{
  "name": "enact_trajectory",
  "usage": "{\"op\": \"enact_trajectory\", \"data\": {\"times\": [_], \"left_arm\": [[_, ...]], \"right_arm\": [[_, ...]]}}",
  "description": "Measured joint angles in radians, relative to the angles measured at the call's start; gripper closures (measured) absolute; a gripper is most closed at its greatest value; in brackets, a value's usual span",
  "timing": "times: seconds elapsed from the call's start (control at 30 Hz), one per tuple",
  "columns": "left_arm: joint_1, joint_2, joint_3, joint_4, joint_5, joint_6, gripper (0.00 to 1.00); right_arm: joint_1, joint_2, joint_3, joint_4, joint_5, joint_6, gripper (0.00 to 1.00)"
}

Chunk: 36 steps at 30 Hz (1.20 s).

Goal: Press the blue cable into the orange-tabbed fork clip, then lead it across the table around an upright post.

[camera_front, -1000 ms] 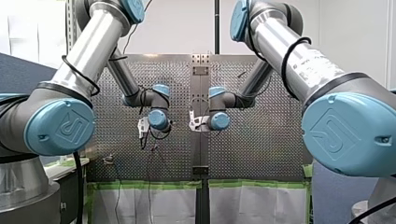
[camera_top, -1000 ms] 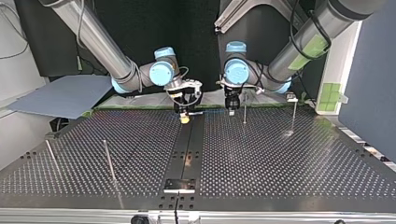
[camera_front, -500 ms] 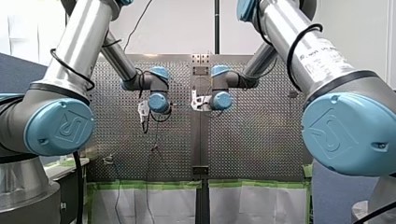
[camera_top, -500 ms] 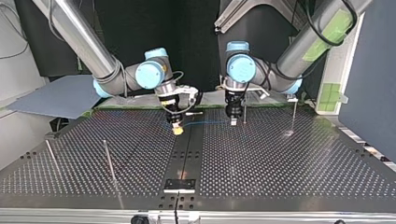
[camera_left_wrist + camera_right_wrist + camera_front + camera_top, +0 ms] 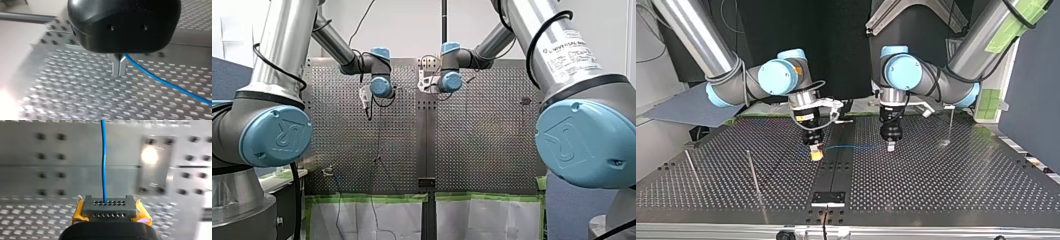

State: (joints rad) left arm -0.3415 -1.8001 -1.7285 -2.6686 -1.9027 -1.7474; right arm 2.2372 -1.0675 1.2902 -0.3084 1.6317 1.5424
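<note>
Over the middle of the worktop [image 5: 936,190], the blue cable [image 5: 856,147] runs nearly straight between my left pincer [image 5: 891,146] and my right pincer [image 5: 816,154], both pinching it. If the arms draw further apart, it may slip free. I cannot make out the fork clip.

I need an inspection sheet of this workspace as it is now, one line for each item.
Surface: perforated table, dark centre strip.
Job's things: blue cable spans between both hands; upright post at the top view's left, another at its right; fork clip not seen.
Clutter: nothing seen.
Hands: my left hand shut on the blue cable; my right hand, yellow pads, shut on it too.
Cables: black cable looped on my right arm.
Surroundings: grey sheet, green tape beyond the table.
</note>
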Motion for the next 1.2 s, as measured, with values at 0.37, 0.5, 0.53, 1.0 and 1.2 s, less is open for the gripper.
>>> {"op": "enact_trajectory", "data": {"times": [0.37, 0.5, 0.53, 1.0, 1.2], "left_arm": [[-0.006, 0.013, 0.107, -0.069, 0.011, -0.018, 0.98], [-0.009, 0.013, 0.15, -0.093, 0.023, -0.021, 0.98], [-0.01, 0.013, 0.157, -0.096, 0.027, -0.023, 0.98], [-0.039, 0.011, 0.243, -0.147, 0.065, -0.031, 0.98], [-0.062, 0.006, 0.282, -0.163, 0.079, -0.038, 0.98]], "right_arm": [[-0.012, -0.074, -0.048, 0.073, 0.022, 0.003, 1.0], [-0.023, -0.09, -0.05, 0.077, 0.03, 0.011, 1.0], [-0.027, -0.093, -0.05, 0.078, 0.034, 0.013, 1.0], [-0.084, -0.112, -0.051, 0.099, 0.062, 0.017, 1.0], [-0.129, -0.15, -0.051, 0.108, 0.06, 0.025, 1.0]]}}
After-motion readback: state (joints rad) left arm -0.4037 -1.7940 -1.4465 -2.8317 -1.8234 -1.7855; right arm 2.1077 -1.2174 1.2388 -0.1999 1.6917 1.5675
